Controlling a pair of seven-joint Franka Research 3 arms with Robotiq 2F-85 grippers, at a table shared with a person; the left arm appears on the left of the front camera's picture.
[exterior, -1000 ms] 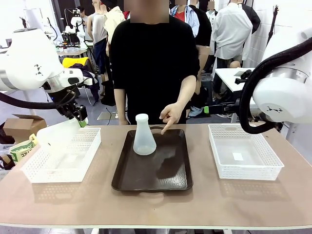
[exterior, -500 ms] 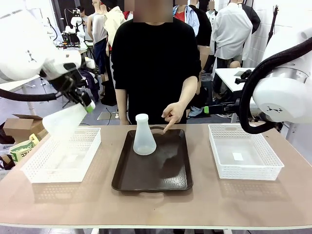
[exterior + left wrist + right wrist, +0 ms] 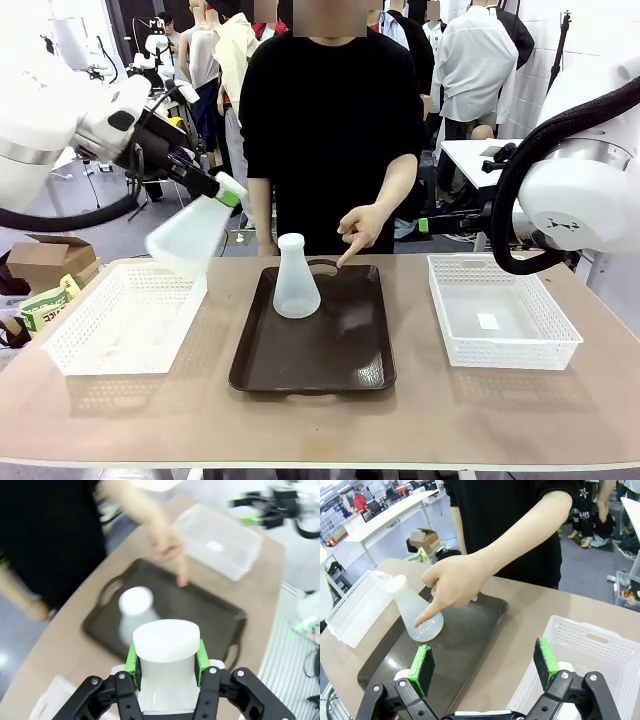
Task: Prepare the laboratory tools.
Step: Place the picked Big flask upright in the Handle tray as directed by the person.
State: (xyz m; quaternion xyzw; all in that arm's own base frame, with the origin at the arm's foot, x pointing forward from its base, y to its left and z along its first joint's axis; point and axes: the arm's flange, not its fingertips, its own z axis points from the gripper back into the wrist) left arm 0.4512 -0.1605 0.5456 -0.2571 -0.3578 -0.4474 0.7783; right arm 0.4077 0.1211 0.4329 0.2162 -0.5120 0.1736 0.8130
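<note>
Flasks: 1 flask (image 3: 296, 280) upright on tray (image 3: 340, 360), at tray's far-left corner. Tray at surface (image 3: 420, 420) middle. Held flask (image 3: 190, 235) in air, tilted, above far edge of left basket (image 3: 125, 320), neck clamped in left end effector (image 3: 222, 190). Right end effector (image 3: 485, 667) wide open, holding nothing, above near-left corner of right basket (image 3: 500, 315). Person's hand (image 3: 358, 228) points down at tray's far edge.
</note>
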